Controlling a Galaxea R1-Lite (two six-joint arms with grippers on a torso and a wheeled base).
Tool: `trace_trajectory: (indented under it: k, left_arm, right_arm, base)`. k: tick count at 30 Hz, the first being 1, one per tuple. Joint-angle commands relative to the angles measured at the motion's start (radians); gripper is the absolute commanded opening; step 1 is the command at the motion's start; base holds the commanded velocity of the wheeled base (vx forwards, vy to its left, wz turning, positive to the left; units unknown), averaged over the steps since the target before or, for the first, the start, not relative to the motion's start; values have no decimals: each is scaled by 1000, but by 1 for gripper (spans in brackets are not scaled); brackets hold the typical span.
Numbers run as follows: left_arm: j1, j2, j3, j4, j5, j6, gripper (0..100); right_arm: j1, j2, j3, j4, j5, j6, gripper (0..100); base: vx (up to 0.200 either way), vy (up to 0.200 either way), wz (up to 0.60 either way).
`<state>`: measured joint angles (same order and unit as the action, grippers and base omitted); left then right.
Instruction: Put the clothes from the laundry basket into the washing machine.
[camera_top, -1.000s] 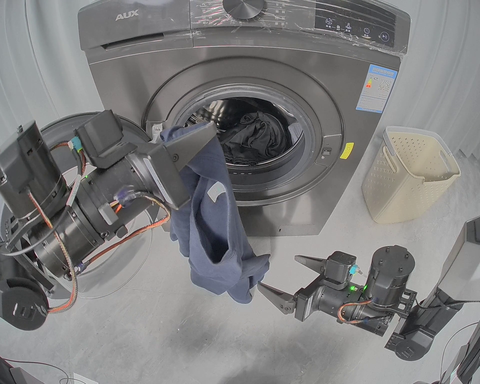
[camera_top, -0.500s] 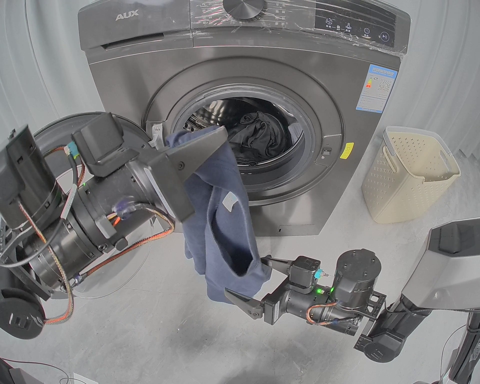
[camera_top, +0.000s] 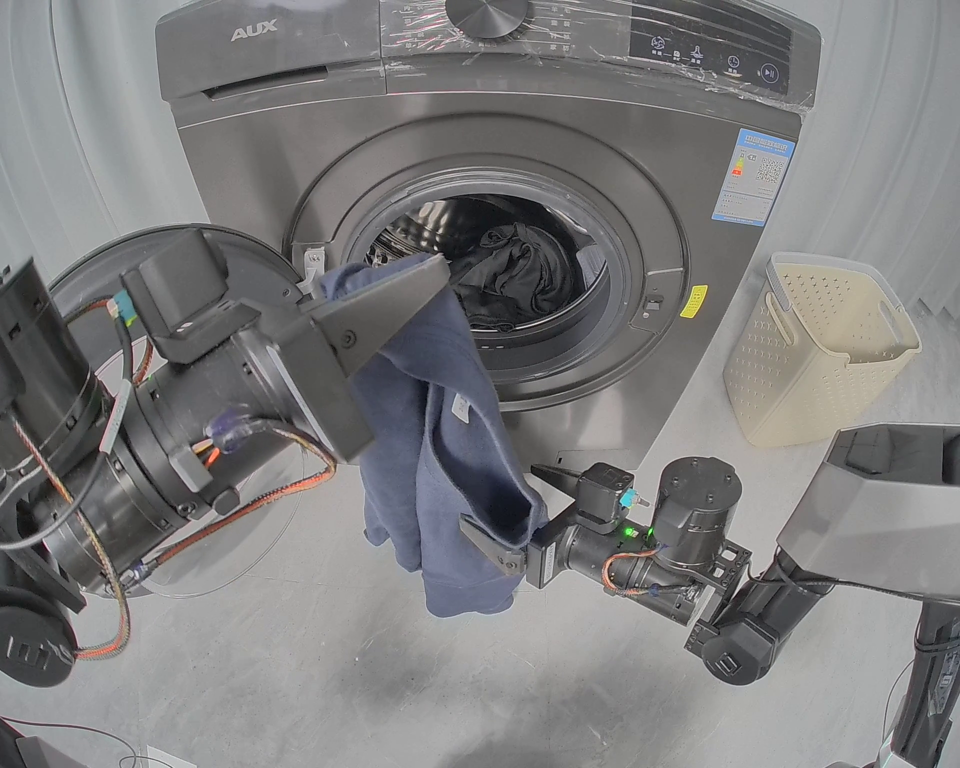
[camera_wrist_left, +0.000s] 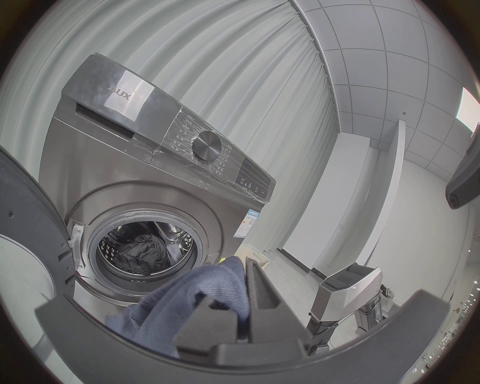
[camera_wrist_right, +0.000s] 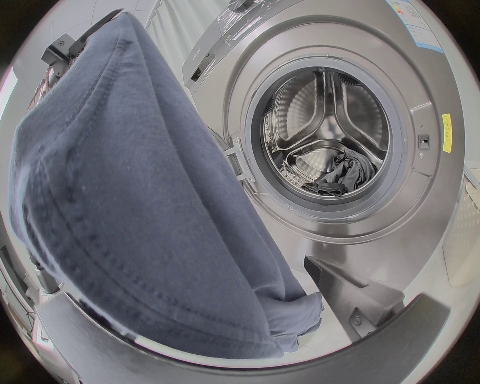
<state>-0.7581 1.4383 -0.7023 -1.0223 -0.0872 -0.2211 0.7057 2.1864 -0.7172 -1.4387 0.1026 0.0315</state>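
Right jaws, open, have been brought around the hanging navy cloth garment (camera_top: 440, 420) (top clamped by left jaws), seemingly for bundling in.

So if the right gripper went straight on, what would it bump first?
The blue shirt hanging from the left gripper. The open right gripper points at its lower part and looks almost on it, though depth is unclear.

The head camera looks forward and down on the grey metal front-loading washing machine (camera_top: 620, 160) from middle range. The left wrist camera sits low, tilted up at the machine and the white tiled ceiling (camera_wrist_left: 390, 75). The right wrist camera faces the shiny ribbed drum (camera_wrist_right: 325, 115) closely, the dark blue cloth garment (camera_wrist_right: 125, 200) right before its lens. All three share that drum.
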Motion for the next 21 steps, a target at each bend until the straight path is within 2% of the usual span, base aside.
trace_trajectory:
  k: [1,7,15,21]
  left_arm:
    - [2,-4,0,-1,0,0,0]
    - [0,-4,4,-1,0,0,0]
    - [-3,-6,7,-1,0,0,0]
    - [-9,-7,11,-2,0,0,0]
  right_arm:
    - [-8,-5,13,1,3,-2,100]
    - [11,12,1,1,11,-2,100]
    - [9,79,-113,8,11,-5,100]
    - [15,161,-291,52,12,-18,100]
  base:
    - [0,0,0]
    - [0,0,0]
    - [0,0,0]
    - [0,0,0]
